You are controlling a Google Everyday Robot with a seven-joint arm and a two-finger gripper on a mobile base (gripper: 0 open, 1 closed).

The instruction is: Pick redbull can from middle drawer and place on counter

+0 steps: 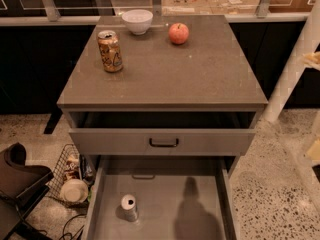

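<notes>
The redbull can (129, 207), slim and silver with a shiny round top, stands upright on the floor of the open middle drawer (200, 184), near its front left. The counter (170, 74) is the grey-brown cabinet top above it. My gripper is only partly in view, at the right edge. A white post stands near the right edge, beside the cabinet. A dark shadow (192, 209) lies on the drawer floor to the right of the can.
On the counter stand an orange-gold can (110, 51) at the back left, a white bowl (137, 21) and a red apple (178, 33). The shallower upper drawer (210, 142) with a dark handle is partly open. A wire basket (70, 176) and a dark chair (17, 184) sit on the floor at left.
</notes>
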